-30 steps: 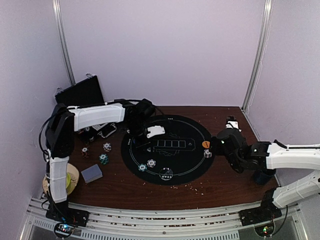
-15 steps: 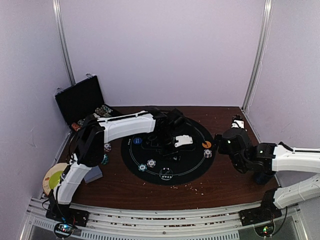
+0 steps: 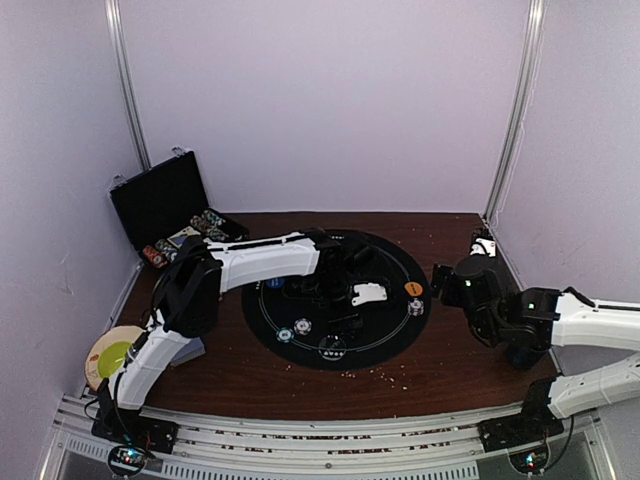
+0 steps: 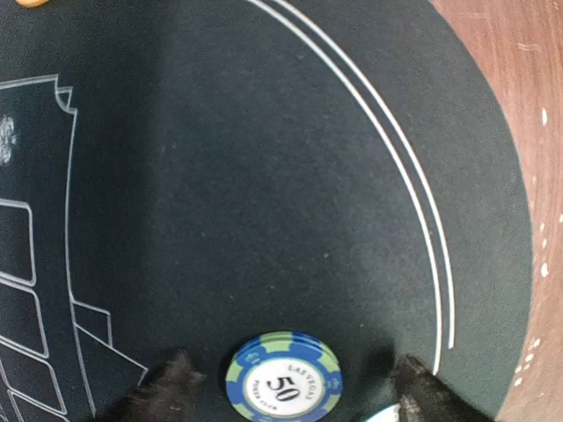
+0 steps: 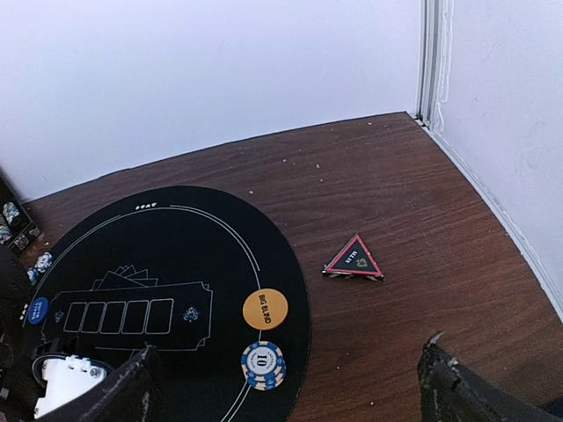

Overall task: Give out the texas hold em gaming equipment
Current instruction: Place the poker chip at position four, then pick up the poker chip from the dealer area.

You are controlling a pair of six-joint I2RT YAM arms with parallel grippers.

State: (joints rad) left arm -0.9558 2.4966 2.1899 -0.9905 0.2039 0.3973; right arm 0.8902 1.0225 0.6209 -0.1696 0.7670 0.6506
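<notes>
Overhead, the left arm (image 3: 250,262) stretches from the lower left of the frame right across to the middle of the round black mat (image 3: 395,255). Down in its wrist view, the left fingers (image 4: 176,385) are spread and released, one tip near each end of the bottom edge. Between them lies a blue-and-green poker chip (image 4: 283,384) marked 50, flat on the mat. There's a clear gap on either side, and neither tip touches it. That chip sits at bottom centre, just inside the mat's double white line.

Over to the other side: the right fingers (image 5: 123,391) are wide apart too, holding nothing, at the bottom corners of their view. They hang over the wooden tabletop (image 5: 396,202) by the mat's right edge. Ahead of them an orange disc (image 5: 265,309) reading BIG BLIND lies on the mat near its rim. Just below it in the frame is a blue-and-white chip (image 5: 264,364) marked 10. A blue disc (image 5: 38,310) lies at the left edge, beside the printed row of card boxes. Off the mat, on bare wood at centre right, lies a red-edged black triangle (image 5: 354,258).

Overhead again, two more chips (image 3: 303,326) lie side by side at the mat's lower left. The open black case (image 3: 160,200) stands at upper left with chips in its tray. A grey deck of cards (image 3: 190,350) shows at lower left, partly hidden by the arm.
</notes>
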